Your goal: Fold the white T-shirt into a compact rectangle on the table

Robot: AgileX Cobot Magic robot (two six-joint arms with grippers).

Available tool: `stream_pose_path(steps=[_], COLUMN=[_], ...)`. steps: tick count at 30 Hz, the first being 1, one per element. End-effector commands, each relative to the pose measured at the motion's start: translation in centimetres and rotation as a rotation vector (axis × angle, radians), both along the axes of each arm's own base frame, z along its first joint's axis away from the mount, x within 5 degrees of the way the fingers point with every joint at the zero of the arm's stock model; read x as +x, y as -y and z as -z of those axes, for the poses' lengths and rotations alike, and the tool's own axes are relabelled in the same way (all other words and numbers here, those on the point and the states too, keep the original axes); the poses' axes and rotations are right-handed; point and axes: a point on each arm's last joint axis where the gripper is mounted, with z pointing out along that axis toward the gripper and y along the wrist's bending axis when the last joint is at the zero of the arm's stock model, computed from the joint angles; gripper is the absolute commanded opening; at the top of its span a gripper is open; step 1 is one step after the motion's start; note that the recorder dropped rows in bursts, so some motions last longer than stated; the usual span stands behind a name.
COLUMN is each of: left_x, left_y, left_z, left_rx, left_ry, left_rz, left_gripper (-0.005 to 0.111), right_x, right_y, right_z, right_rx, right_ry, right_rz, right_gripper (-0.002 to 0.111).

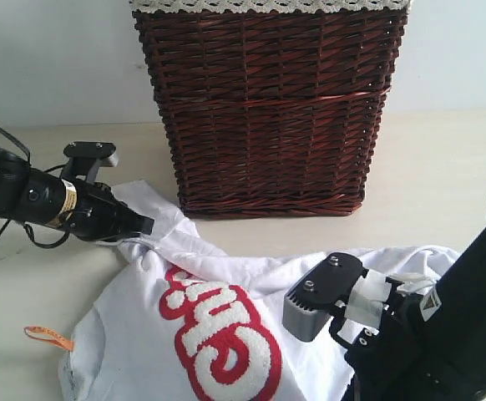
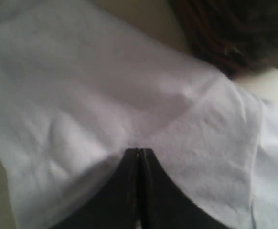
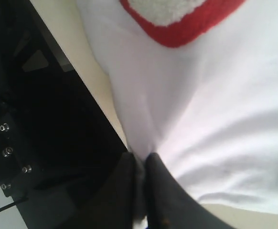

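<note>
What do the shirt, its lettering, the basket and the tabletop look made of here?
The white T-shirt: soft matte knit, likely cotton; it creases and bunches.
The lettering: fluffy towel-like white pile edged in red, perhaps chenille.
The basket: dark brown woven wicker, slightly glossy strands.
The table: smooth matte beige; the material under the finish cannot be told.

Black left hand (image 2: 139,152), gold band (image 1: 66,205), grey bracket (image 1: 310,309)

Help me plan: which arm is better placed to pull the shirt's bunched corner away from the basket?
Left, probably: the left gripper is shut on the white T-shirt beside the basket; the right gripper grips elsewhere.
</note>
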Motion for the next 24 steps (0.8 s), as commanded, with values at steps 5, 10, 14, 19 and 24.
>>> stream_pose_path(steps=[5,10,14,19,24], left_x=[3.7,4.2,3.8,1.0,-2.5], left_y=[-3.8,-5.6,-4.8,-3.1,-3.3], left_z=[-0.3,-1.1,-4.1,-8.9,-5.8], left_rx=[0.154,0.028,-0.099,-0.216,0.073], left_ry=[0.119,0.083,0.105,0.176,0.261], left_rz=[-0.183,-0.208,-0.12,0.12,0.367], left_gripper=[0.0,0.0,0.01,0.051,0.054], right_x=[0.2,0.9,1.3,1.4,1.5], right_y=[-0.1,-0.3,-0.4,-0.4,-0.4], right_z=[0.0,0.0,0.0,0.0,0.0], right_rx=[0.011,0.033,0.049,0.052,0.054], right_ry=[0.028,0.1,0.161,0.174,0.176], right_rz=[0.004,0.035,0.028,0.027,0.03], right_gripper=[0.0,0.0,0.001,0.009,0.013])
